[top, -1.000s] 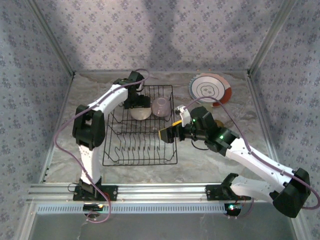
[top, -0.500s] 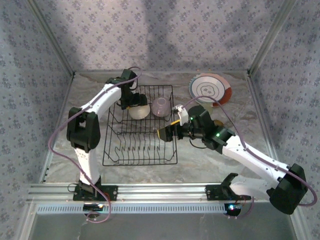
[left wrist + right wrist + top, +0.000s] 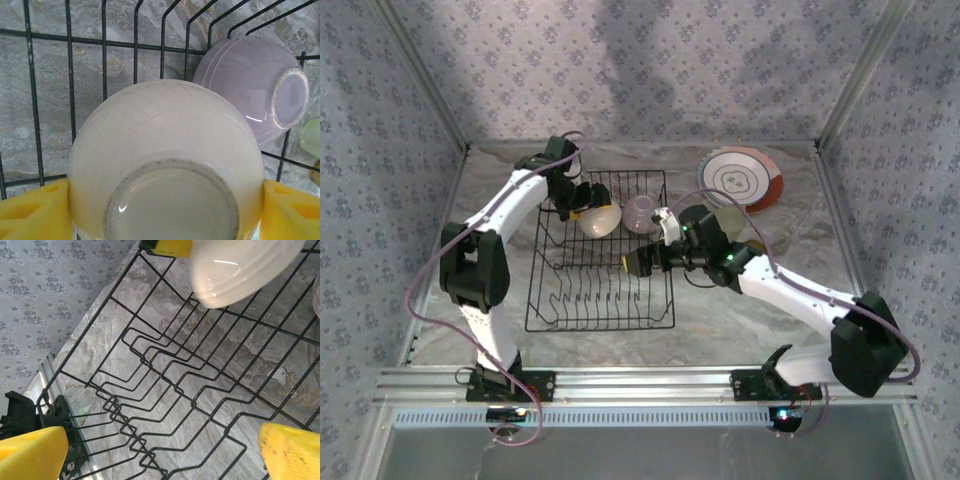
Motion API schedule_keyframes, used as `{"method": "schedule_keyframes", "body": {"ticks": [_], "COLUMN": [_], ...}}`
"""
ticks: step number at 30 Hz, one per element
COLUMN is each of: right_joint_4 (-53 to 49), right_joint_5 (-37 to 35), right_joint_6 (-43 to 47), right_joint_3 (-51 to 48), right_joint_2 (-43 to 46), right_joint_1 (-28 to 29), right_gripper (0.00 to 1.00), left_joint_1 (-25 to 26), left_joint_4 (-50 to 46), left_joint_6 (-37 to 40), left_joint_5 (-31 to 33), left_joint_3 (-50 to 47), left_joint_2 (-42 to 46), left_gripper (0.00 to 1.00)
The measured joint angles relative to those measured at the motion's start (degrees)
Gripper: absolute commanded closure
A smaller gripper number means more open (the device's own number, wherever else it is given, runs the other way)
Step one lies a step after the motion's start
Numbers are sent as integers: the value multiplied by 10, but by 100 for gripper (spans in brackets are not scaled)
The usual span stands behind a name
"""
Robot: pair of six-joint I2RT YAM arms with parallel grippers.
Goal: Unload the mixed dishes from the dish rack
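A glossy cream bowl, finely crackled and foot ring showing, sits pinched between the left gripper's yellow pads at the black wire dish rack's far end, beside a lavender bowl. The right gripper hangs wide-spread above the rack.

Soft, even light falls from above in the top view, which is a little dim and grainy; broad dark shadows lie across the back wall. In the left wrist view small white glints sit on the cream bowl and the lavender bowl, and the right edge blurs. In the right wrist view the dish rack wires are crisp, while the yellow pads of the right claw are soft and out of focus.
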State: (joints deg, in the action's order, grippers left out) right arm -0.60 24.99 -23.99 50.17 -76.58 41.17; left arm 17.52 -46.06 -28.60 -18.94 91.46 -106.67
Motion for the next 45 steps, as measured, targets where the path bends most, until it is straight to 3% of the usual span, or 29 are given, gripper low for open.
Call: {"method": "schedule_keyframes", "body": {"ticks": [25,36,45], "right_joint_4": [262,435,504], "right_joint_5": [122,170,181], "right_joint_6": [-97,-205,-263], "right_joint_3": [87,94,90], "right_joint_2": [-226,-281,-294], "right_joint_1": [-43,-57,-60], "right_gripper": [3,18,30], "left_joint_1": [-38,-40,-48], "left_joint_4": [45,78,119], "left_joint_6": [-47,-72,-93], "left_joint_5": [-138,-177,-209], "left_joint_3": [-77,-110,-119], "left_joint_2": [101,106,106], "left_gripper": [77,77,77]}}
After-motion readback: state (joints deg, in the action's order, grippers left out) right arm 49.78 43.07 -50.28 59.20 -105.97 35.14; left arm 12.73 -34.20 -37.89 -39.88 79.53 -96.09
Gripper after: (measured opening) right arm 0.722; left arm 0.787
